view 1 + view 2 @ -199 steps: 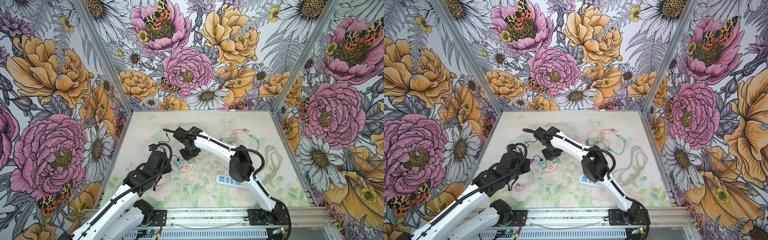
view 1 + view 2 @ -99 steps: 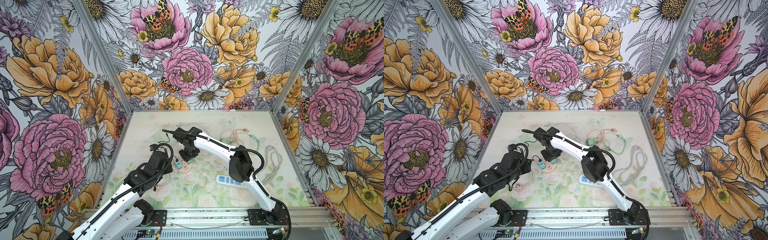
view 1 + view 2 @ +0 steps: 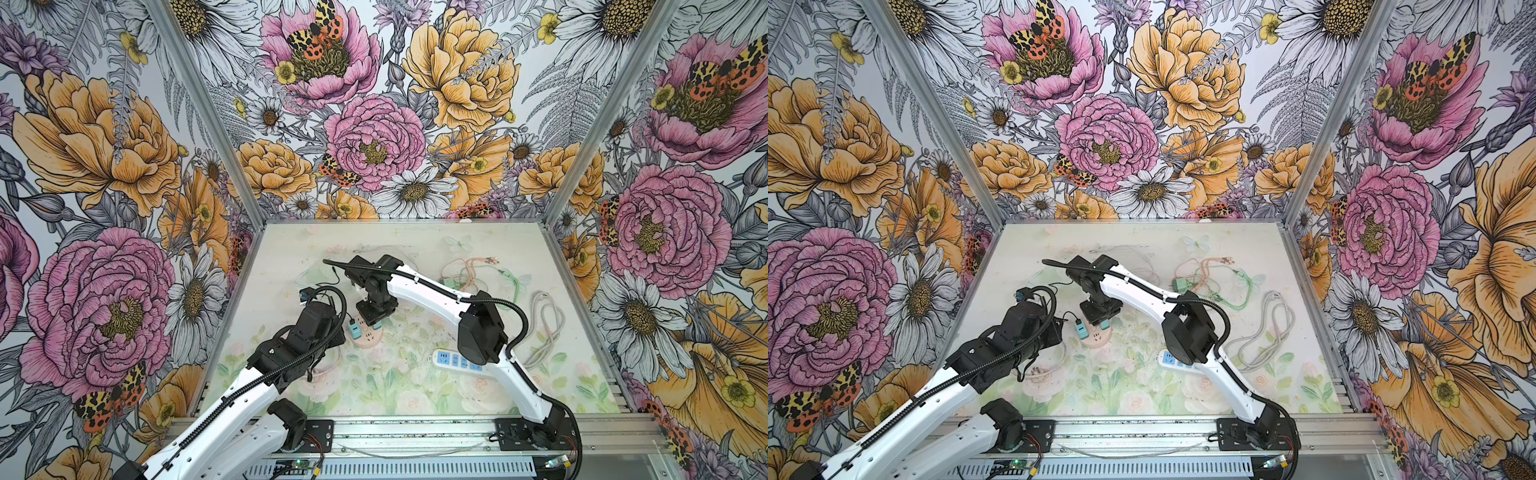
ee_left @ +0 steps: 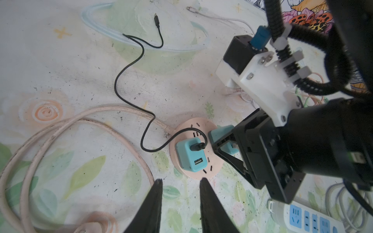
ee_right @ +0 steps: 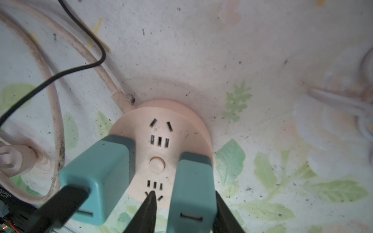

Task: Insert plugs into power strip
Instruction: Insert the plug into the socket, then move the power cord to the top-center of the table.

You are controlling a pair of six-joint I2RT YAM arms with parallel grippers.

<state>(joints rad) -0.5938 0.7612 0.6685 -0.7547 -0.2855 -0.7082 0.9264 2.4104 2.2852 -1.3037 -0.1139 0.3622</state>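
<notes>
Overhead, both top views set the round pink power strip near the middle of the counter, though much of its face is covered there. Only the right wrist view lays that face open: two teal plugs stand seated in the strip, on either side of its round button. The right tool straddles the bare teal plug. One finger lies against the plug's side and the other stands a little clear, so the jaws are parted and not clamped on it. The corded teal plug sits just beside it, with a black cable plugged into it.

The left wrist view adds the left tool, low beside the strip's rim, its jaws apart with nothing between them. It also shows the thick pink cord looping away across the counter. A green plug among thin cables shows only in the top views, well apart from the round strip. A white power strip with blue sockets appears in both top views and at the edge of the left wrist view.
</notes>
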